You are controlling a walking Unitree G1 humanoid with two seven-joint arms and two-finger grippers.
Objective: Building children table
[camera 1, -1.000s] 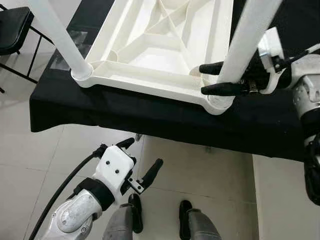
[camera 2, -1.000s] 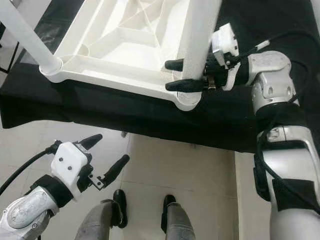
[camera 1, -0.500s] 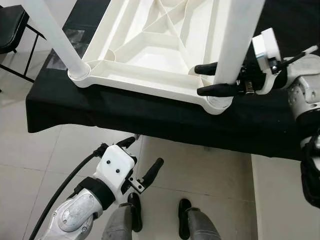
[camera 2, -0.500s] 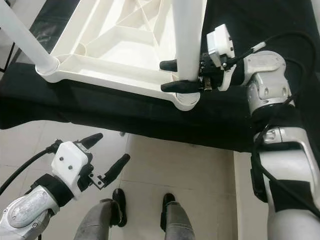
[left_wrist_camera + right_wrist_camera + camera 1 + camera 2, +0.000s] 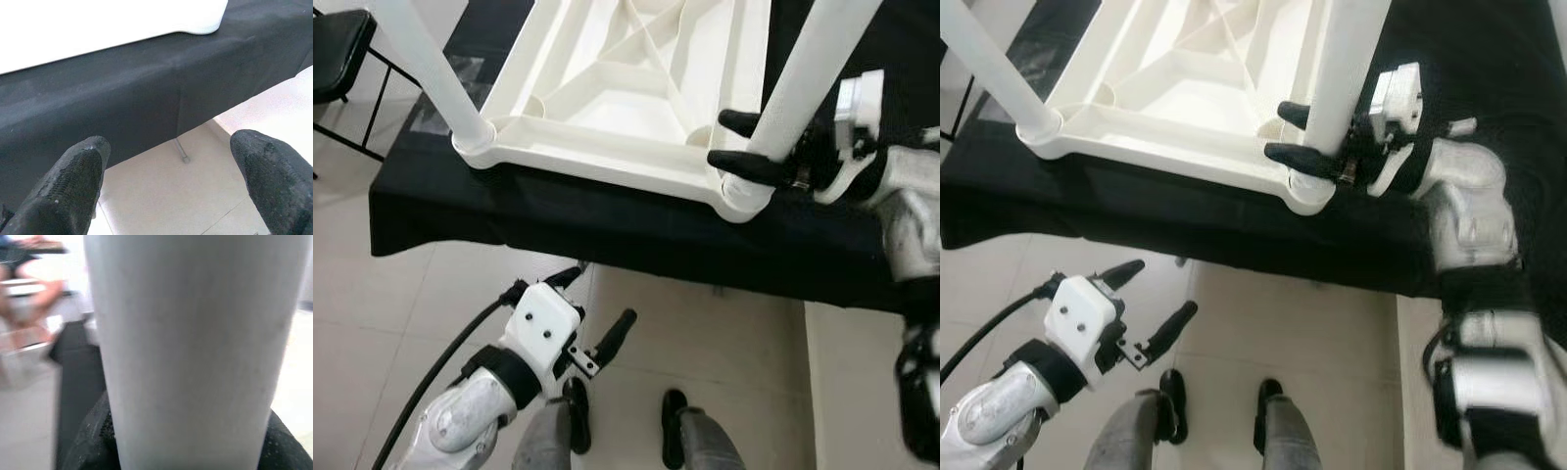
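The white plastic children's tabletop (image 5: 636, 98) lies upside down on a black-clothed table (image 5: 607, 225), ribbed underside up. One white leg (image 5: 426, 64) stands in its near left corner socket. A second white leg (image 5: 813, 73) stands tilted in the near right corner socket (image 5: 744, 199). My right gripper (image 5: 749, 142) is shut on this leg just above the socket; the leg (image 5: 195, 347) is close up between its fingers in the right wrist view. My left gripper (image 5: 597, 308) hangs open below the table edge, over the floor, its fingers (image 5: 73, 186) wide apart.
A black chair (image 5: 337, 59) stands at the far left. The table's black cloth (image 5: 122, 107) hangs over the front edge, with a thin metal table leg (image 5: 181, 149) below it. A person's feet (image 5: 622, 426) stand on pale floor tiles.
The right gripper has stayed shut on the right leg while the leg tilted, its top leaning further right. The view has shifted slightly. The left arm has hardly moved.
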